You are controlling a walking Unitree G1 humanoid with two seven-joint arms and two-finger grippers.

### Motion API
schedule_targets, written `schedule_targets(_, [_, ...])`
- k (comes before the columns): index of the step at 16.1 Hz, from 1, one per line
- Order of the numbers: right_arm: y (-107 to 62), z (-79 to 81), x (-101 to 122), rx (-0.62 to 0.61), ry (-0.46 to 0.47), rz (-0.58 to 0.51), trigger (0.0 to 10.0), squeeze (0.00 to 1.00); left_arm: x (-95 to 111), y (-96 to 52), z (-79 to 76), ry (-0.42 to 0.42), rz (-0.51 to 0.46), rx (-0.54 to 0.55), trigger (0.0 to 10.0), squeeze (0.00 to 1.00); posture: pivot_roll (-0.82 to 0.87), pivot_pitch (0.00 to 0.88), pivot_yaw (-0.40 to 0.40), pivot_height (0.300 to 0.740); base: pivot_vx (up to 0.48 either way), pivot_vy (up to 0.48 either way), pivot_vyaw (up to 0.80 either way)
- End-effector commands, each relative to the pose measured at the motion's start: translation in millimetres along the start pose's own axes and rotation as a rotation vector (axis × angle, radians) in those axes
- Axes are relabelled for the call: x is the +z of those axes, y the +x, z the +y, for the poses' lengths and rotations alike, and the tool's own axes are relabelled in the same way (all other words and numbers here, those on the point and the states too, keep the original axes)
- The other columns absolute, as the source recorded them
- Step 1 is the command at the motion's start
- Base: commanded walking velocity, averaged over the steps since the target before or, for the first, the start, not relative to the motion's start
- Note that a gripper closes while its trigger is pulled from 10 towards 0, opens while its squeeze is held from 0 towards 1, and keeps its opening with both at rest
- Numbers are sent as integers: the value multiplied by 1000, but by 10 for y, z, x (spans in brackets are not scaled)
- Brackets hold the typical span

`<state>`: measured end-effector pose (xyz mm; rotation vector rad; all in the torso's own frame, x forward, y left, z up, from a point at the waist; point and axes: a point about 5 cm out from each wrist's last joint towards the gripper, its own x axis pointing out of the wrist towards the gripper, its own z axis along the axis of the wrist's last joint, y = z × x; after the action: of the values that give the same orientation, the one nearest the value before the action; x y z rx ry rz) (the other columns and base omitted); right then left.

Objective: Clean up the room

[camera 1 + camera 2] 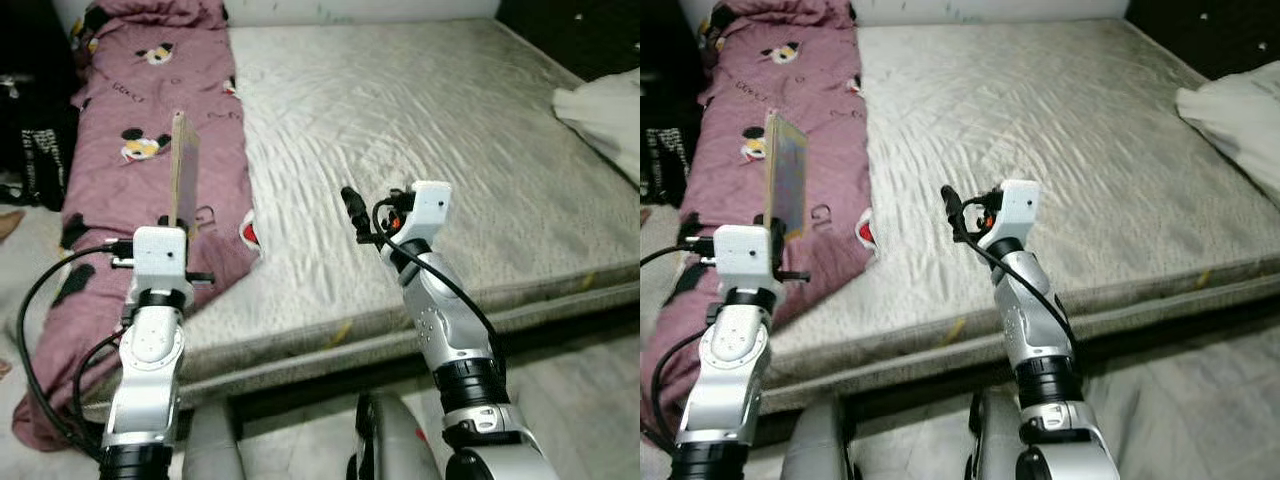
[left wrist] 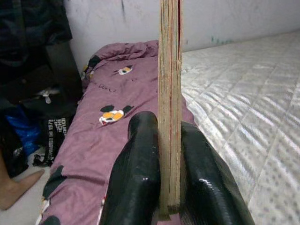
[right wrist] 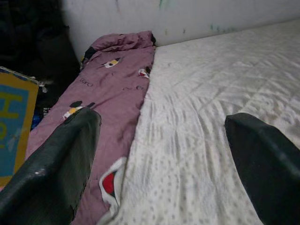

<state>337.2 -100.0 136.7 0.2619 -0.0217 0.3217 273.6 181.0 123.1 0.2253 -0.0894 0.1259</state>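
Left gripper (image 2: 164, 187): raised over the near left edge of the bed, fingers (image 2: 136, 178) clamped on the lower edge of a thin book (image 1: 184, 170), held upright and edge-on above the mauve cartoon-print quilt (image 1: 130, 110). Right gripper (image 3: 161, 154): raised over the near part of the bare grey mattress (image 1: 420, 110), fingers spread wide, holding nothing. Beyond: white bedding (image 1: 605, 110) at the mattress's far right edge; pale wall (image 2: 211, 18) behind the bed.
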Motion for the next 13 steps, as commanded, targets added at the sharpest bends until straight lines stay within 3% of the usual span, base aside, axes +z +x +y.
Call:
schedule_targets(1, [37, 6, 73, 12, -12, -16, 10000, 0, 107, 31, -13, -10, -44, 8, 10000, 0, -24, 0, -59, 702, 0, 0, 0])
schedule_targets(5, [44, -22, 76, 5, -26, -14, 10000, 0, 125, 49, -30, -22, -46, 1, 10000, 0, -27, 0, -59, 740, 0, 0, 0])
schedule_targets(13, [-11, -101, 21, -29, -53, -3, 10000, 0, 113, 70, -47, -37, -51, 4, 10000, 0, -32, 0, -52, 740, 0, 0, 0])
